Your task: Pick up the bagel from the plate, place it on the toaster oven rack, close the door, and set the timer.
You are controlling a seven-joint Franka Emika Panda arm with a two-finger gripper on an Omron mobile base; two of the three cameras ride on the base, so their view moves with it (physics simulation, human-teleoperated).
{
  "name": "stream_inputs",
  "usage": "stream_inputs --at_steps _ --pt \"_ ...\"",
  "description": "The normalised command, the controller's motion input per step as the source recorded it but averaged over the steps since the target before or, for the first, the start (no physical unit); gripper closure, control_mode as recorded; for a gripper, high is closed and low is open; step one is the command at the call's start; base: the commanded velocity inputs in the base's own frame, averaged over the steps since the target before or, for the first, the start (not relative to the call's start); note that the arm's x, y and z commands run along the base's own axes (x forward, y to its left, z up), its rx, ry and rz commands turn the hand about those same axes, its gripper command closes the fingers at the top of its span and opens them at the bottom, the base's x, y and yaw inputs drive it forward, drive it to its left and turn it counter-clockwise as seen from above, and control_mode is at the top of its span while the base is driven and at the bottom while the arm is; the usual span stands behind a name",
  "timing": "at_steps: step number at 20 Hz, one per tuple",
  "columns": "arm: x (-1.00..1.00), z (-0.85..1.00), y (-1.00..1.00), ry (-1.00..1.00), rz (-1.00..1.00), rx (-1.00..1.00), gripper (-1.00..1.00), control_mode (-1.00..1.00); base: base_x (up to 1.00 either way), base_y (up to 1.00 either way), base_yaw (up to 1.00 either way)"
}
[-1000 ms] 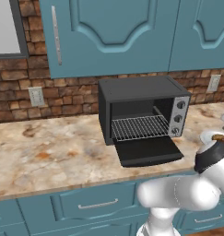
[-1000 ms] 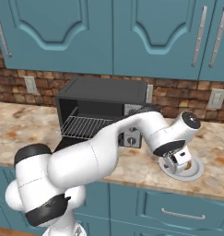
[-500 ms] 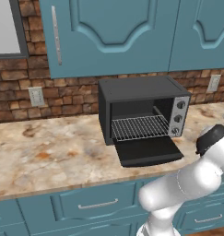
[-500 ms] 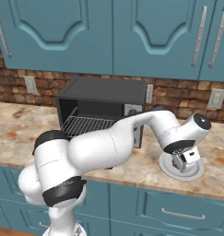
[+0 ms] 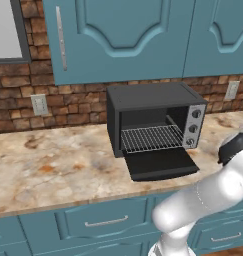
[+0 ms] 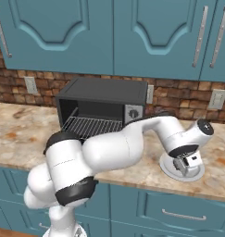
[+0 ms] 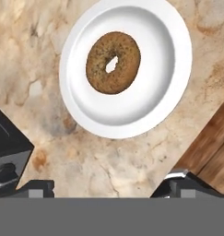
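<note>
A long bench [image 5: 53, 170] topped with mottled beige and rust-veined marble runs along a wall of rough red-brown brick [image 5: 23, 107]. Teal upper cabinets with arched raised panels [image 6: 63, 32] hang above it, fitted with slim vertical silver handles [image 6: 198, 36]. Matching teal drawers with horizontal silver pulls [image 5: 107, 221] sit below the bench. White rectangular wall outlets [image 5: 39, 104] are set into the brick. A pale grey window pane in a dark frame [image 5: 5, 30] shows at the upper left. The light is even and soft.
</note>
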Motion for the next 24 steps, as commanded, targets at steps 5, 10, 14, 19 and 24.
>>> stream_inputs --at_steps 5,10,14,19,24 --pt "0.08 -0.22 -0.15 0.0 -0.04 0.0 -1.0 -1.0 0.0 0.0 0.0" --pt "0.05 -0.16 -0.17 0.0 -0.05 0.0 -1.0 -1.0 0.0 0.0 0.0" --pt "0.05 -0.18 -0.09 0.0 -0.07 0.0 -1.0 -1.0 0.0 0.0 0.0" --pt "0.16 -0.09 0.0 0.0 -0.1 0.0 -1.0 -1.0 0.0 0.0 0.0" --pt "0.17 -0.1 0.0 0.0 -0.09 0.0 -1.0 -1.0 0.0 0.0 0.0"
